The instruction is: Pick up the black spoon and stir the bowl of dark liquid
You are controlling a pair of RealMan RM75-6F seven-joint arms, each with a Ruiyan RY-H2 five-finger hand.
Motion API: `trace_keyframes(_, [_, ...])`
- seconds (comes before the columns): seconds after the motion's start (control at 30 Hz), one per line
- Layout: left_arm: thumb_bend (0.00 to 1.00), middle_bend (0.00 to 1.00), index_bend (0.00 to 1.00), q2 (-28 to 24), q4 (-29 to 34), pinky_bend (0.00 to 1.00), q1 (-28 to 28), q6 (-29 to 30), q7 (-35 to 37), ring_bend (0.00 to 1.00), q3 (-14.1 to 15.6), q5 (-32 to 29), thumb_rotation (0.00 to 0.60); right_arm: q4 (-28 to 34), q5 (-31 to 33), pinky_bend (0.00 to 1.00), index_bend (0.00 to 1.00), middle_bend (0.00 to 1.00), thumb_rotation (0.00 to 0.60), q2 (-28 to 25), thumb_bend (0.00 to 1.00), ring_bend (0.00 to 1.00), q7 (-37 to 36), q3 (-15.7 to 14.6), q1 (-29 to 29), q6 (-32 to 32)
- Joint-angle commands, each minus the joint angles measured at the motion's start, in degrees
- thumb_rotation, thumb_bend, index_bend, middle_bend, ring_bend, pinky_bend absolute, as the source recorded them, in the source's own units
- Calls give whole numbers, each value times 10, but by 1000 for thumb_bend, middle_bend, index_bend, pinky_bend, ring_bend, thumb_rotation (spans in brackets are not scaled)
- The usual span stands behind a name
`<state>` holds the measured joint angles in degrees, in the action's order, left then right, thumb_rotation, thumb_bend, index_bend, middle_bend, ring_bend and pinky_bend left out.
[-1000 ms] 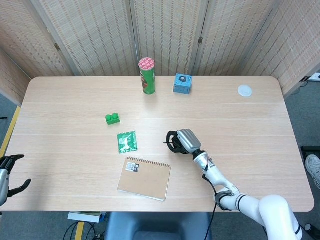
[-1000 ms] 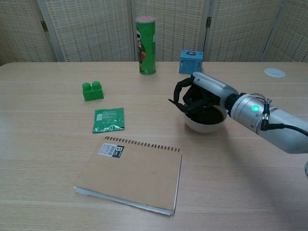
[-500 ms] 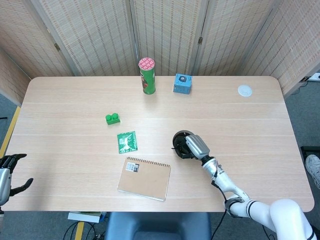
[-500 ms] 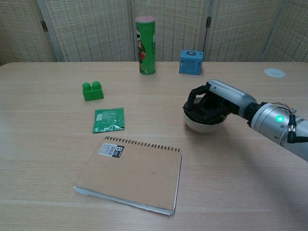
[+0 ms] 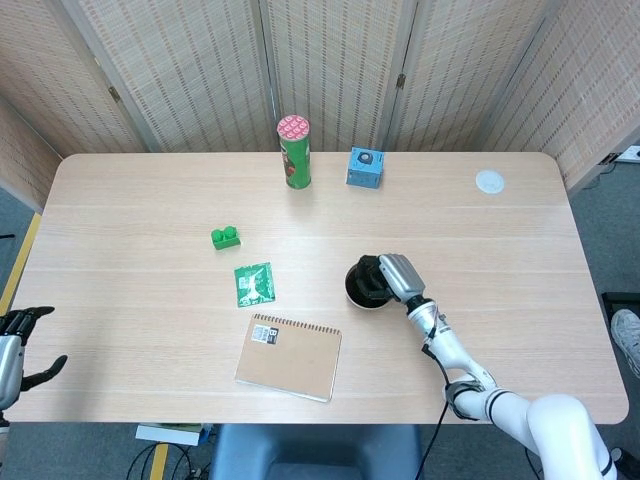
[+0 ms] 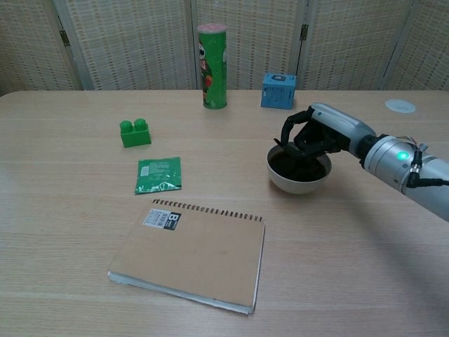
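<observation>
A white bowl of dark liquid stands on the table right of centre, also seen as the bowl in the head view. My right hand hovers over the bowl's far right rim, its dark fingers curled around the black spoon. The spoon's thin end pokes out to the left above the liquid, and most of it is hidden among the fingers. From the head view the right hand covers the bowl's right half. My left hand hangs off the table's front left corner, its fingers apart and empty.
A brown spiral notebook lies in front of the bowl to the left. A green packet and green brick sit further left. A green can, blue cube and small white disc stand along the back.
My right hand has swept with the spoon from the bowl's left side across to its right rim. The bowl's dark surface now shows more. The left hand has barely moved.
</observation>
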<state>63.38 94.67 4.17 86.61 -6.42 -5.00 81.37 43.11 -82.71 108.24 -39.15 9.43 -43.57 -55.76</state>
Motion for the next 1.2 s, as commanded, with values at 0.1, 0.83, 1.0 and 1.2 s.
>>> trace_keyframes(0.1, [231, 324, 272, -1, 1, 269, 1, -1, -1, 249, 0, -2, 600, -27, -2, 1000, 741, 907, 600, 20, 445, 1000, -20, 9, -20, 6])
trace_keyframes(0.83, [231, 315, 271, -1, 5, 269, 1, -2, -6, 248, 2, 1, 600, 8, -29, 1000, 744, 910, 600, 4, 447, 1000, -78, -30, 12, -29])
trace_keyframes(1.0, [231, 314, 272, -1, 7, 269, 1, -2, -9, 249, 2, 0, 600, -5, -23, 1000, 744, 911, 600, -1, 450, 1000, -85, -27, 16, -26])
trace_keyframes(1.2, [231, 314, 272, -2, 10, 269, 2, -2, -12, 249, 2, 1, 600, -33, -18, 1000, 747, 913, 600, 8, 452, 1000, -89, -16, 3, -16])
